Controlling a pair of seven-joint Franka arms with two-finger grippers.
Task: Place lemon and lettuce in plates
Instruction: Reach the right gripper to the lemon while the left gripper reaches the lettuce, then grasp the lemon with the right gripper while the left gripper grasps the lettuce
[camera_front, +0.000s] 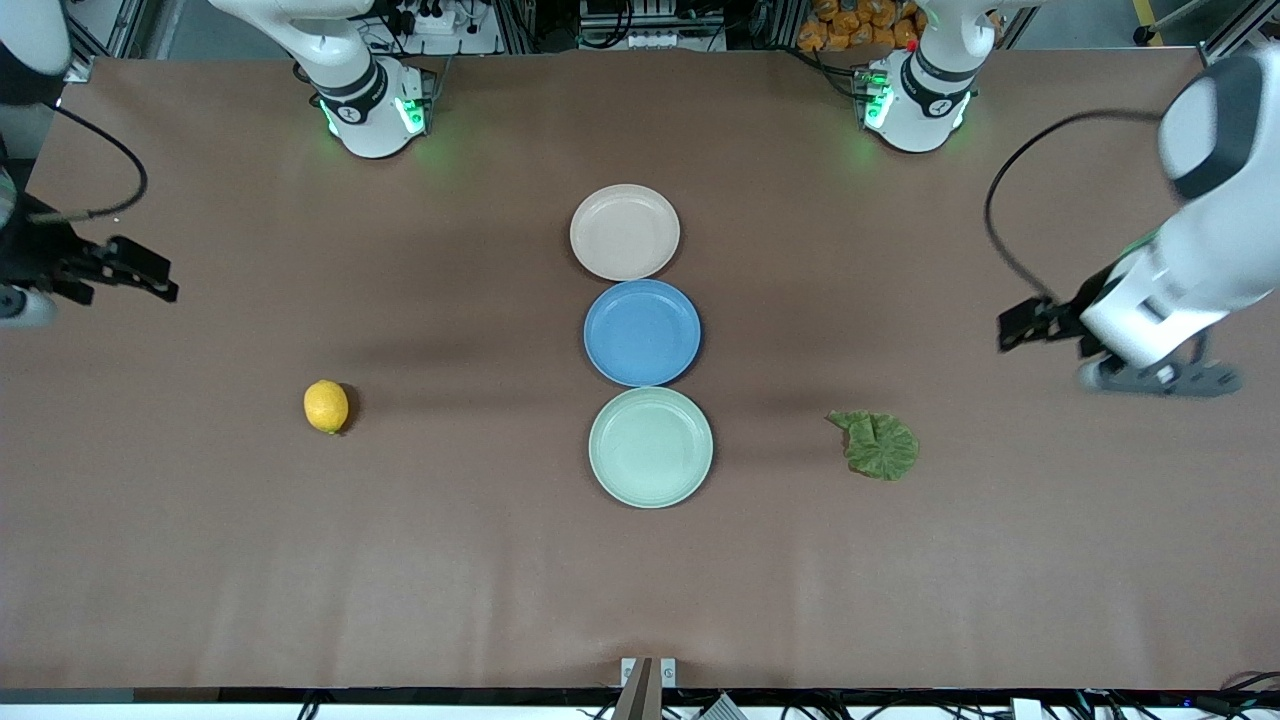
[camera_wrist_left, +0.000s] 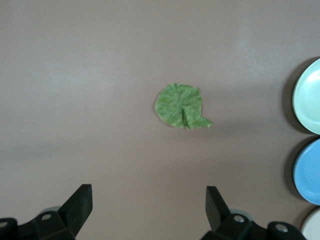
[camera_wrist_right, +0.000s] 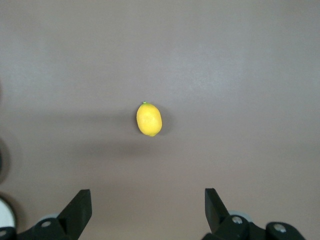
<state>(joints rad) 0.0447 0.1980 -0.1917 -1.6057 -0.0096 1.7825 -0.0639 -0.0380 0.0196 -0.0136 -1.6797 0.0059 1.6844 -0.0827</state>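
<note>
Both grippers' fingers are standing wide apart, holding nothing: left gripper (camera_wrist_left: 149, 205) over the lettuce (camera_front: 876, 444), right gripper (camera_wrist_right: 147, 207) over the lemon (camera_front: 326, 406). Both are lying on the worktop (camera_front: 300, 560), plates (camera_front: 651, 447) empty. Pinching risks rolling the lemon; fingers may skid over the flat leaf.

a blue plate (camera_front: 642, 332) sat on the brown table (camera_front: 200, 560), midway along it. orange packets (camera_front: 850, 25) lay heaped past the table's edge near a base.

The left hand (camera_wrist_left: 147, 210) is held aloft at the left arm's end of the table, fingers spread wide. The right hand (camera_wrist_right: 147, 212) is likewise held aloft at its own end, fingers parted and empty.
</note>
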